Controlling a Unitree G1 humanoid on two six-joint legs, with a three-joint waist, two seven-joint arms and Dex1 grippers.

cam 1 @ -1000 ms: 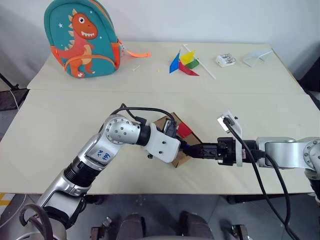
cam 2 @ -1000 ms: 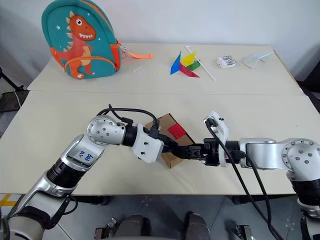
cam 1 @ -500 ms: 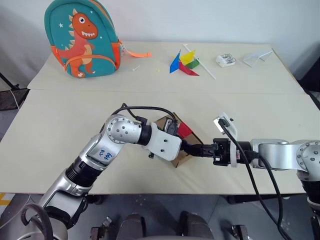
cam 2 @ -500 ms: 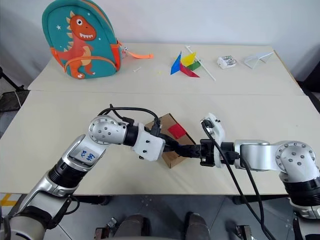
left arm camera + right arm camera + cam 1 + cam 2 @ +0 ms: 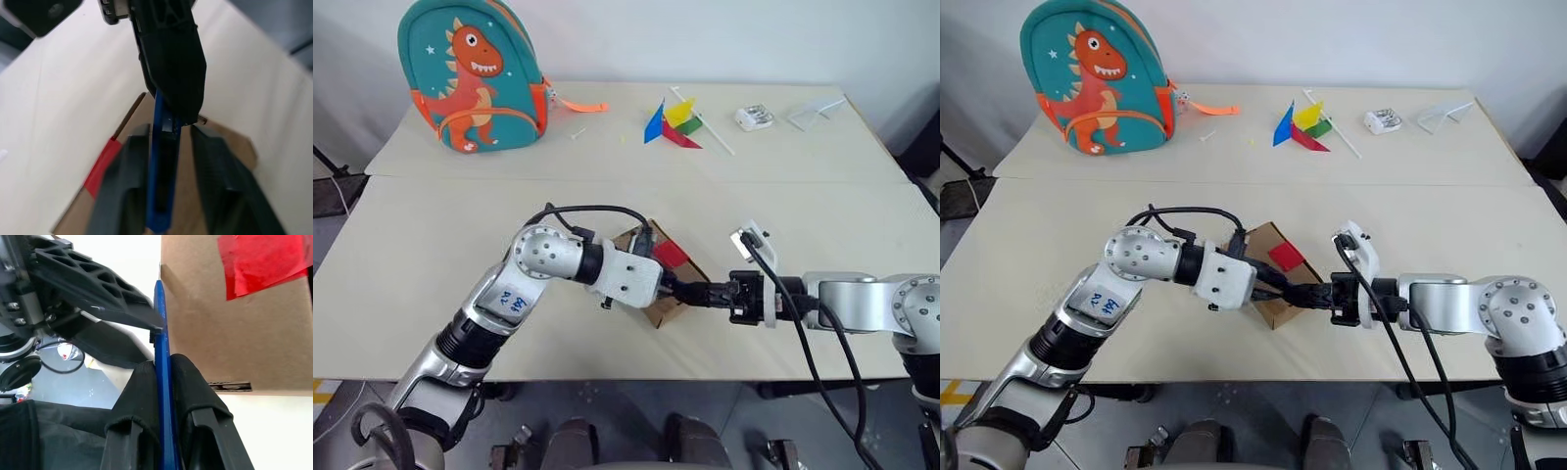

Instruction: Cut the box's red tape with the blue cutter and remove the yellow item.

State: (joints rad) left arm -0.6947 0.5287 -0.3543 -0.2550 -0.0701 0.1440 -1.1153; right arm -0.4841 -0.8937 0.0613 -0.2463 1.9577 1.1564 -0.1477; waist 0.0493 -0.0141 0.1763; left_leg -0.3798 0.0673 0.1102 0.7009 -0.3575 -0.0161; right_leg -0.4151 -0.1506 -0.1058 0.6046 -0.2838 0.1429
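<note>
The right gripper (image 5: 164, 431) clamps the blue cutter (image 5: 162, 377) beside the box (image 5: 1278, 274) (red tape (image 5: 1286, 257) on top); the left gripper (image 5: 168, 171) straddles it, fingers parted.

Silver arms with white wrist housings, black cables, 2 black latticed fingers (image 5: 146, 401) apiece.

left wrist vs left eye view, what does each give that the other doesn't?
Left wrist view alone: the slim blue cutter lying between the left gripper's parted fingers, with the right gripper's black fingers closed on its far end.

Left eye view alone: the teal dinosaur backpack and the multicoloured pinwheel.

Both: the small brown cardboard box with its red tape patch.
</note>
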